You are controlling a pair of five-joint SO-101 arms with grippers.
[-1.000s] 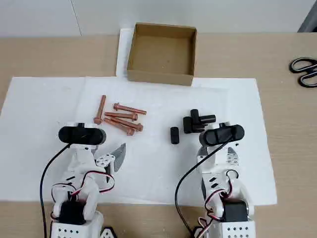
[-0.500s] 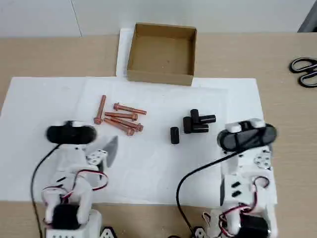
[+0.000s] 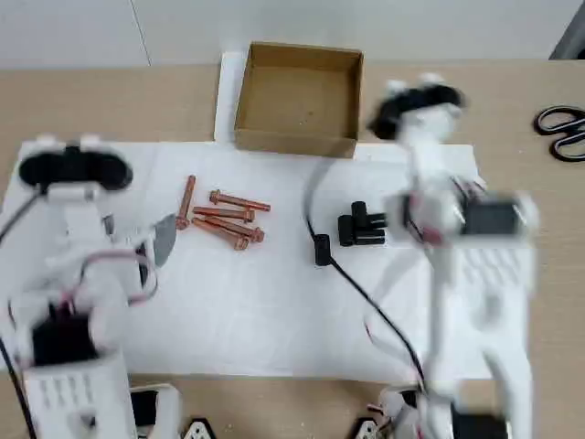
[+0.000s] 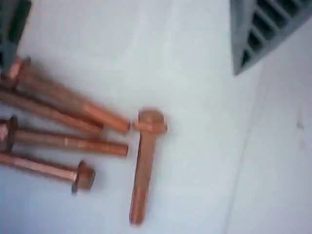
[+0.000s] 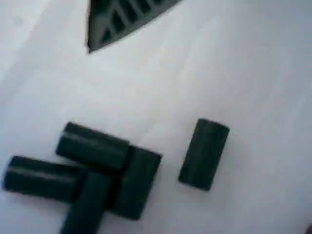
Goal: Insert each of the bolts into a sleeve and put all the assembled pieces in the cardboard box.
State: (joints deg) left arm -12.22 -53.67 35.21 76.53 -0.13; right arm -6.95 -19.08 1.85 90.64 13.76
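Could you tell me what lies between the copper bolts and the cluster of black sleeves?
In the high view, one lone sleeve lies between the bolts and the sleeve cluster, with the right arm's black cable crossing there.

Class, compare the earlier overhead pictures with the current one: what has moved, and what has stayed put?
Both arms unfolded from rest: the left arm swung out leftward, beside the copper bolts; the right arm stretched forward past the black sleeves, toward the cardboard box. Nothing was grasped or released. Bolts, sleeves, box and scissors stayed put.
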